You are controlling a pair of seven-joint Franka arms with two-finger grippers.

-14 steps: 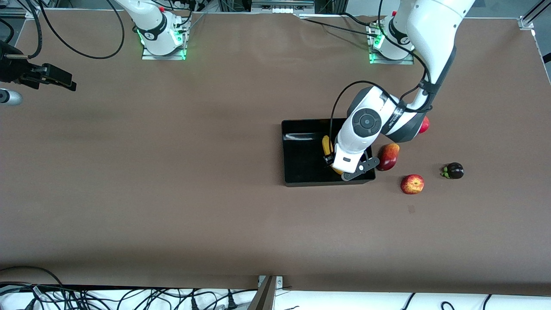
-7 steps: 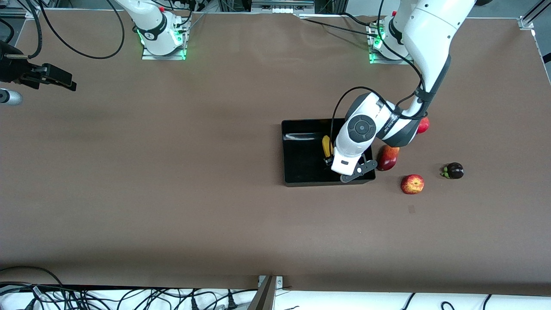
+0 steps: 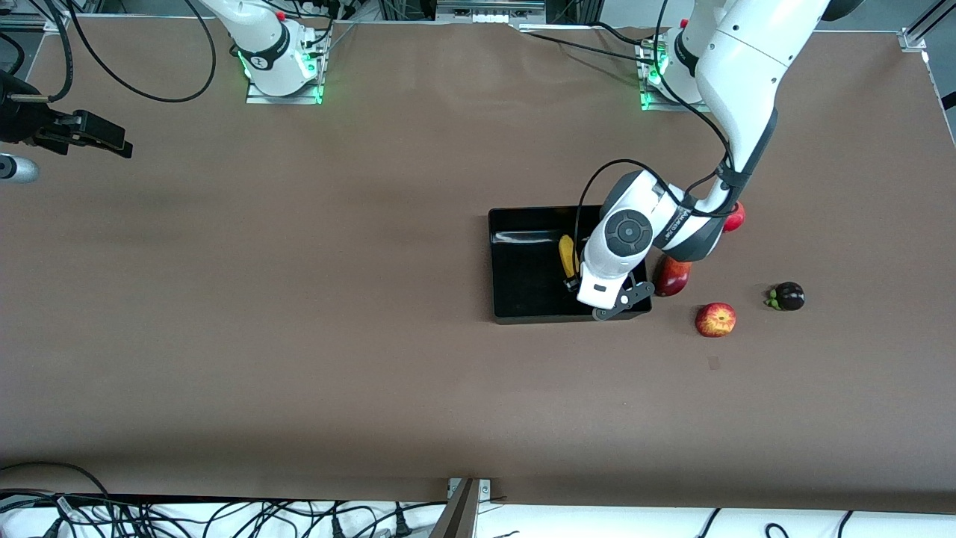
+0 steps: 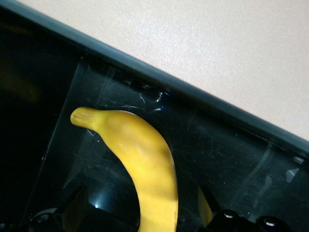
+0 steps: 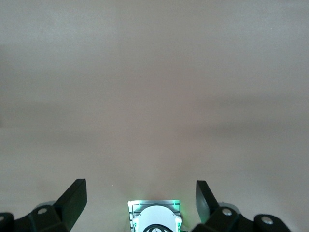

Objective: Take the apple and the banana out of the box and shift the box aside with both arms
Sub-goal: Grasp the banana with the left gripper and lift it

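The yellow banana (image 3: 567,254) lies inside the black box (image 3: 523,278), near its middle. My left gripper (image 4: 140,212) is down in the box, open, its fingers (image 4: 76,208) standing on either side of the banana with gaps showing. In the front view the left hand (image 3: 597,288) covers most of the banana. The red-and-yellow apple (image 3: 715,320) sits on the table outside the box, nearer the front camera. My right gripper (image 3: 104,140) waits open at the right arm's end of the table, nothing between its fingers (image 5: 72,198).
A red mango (image 3: 672,278) lies right beside the box wall, under the left arm's elbow. A red pomegranate (image 3: 736,218) is partly hidden by that arm. A dark purple fruit (image 3: 789,297) sits farther toward the left arm's end.
The left arm's wrist has sunk lower over the box and drawn in slightly. The banana, the apple and the right arm have not moved.
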